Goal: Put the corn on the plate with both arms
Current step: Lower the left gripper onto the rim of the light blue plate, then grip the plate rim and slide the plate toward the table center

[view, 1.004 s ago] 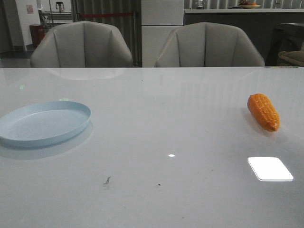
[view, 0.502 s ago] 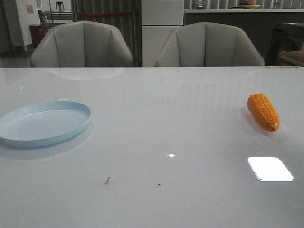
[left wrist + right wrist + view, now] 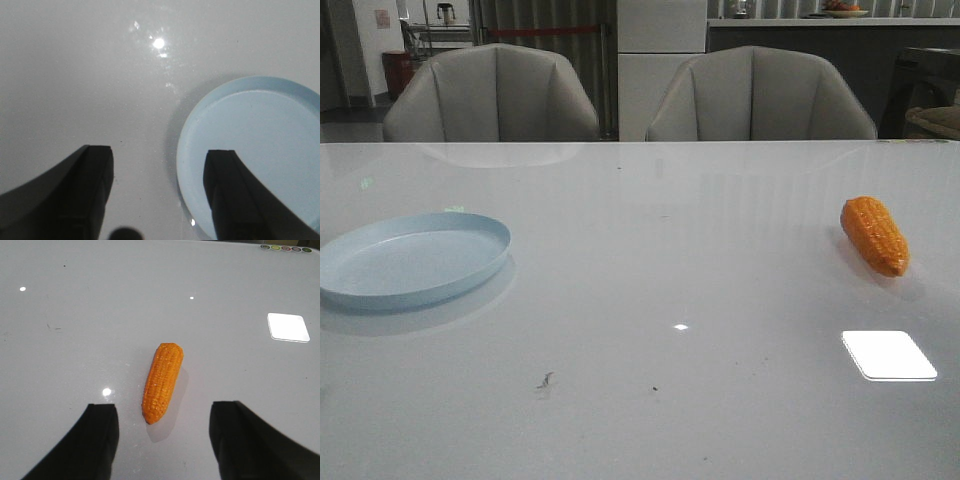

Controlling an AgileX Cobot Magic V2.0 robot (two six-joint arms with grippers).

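The orange corn (image 3: 875,236) lies on the white table at the right. The pale blue plate (image 3: 412,260) sits at the left, with nothing on it. Neither arm shows in the front view. In the right wrist view, my right gripper (image 3: 163,412) is open and empty above the table, with the corn (image 3: 162,382) lying just beyond the gap between its fingers, tapered end toward them. In the left wrist view, my left gripper (image 3: 159,156) is open and empty, hovering over the plate's edge (image 3: 186,150), one finger (image 3: 227,185) above the plate.
Two grey chairs (image 3: 492,95) (image 3: 760,96) stand behind the table's far edge. A bright rectangular light reflection (image 3: 888,355) lies on the table in front of the corn. Small dark specks (image 3: 546,380) mark the near middle of the table.
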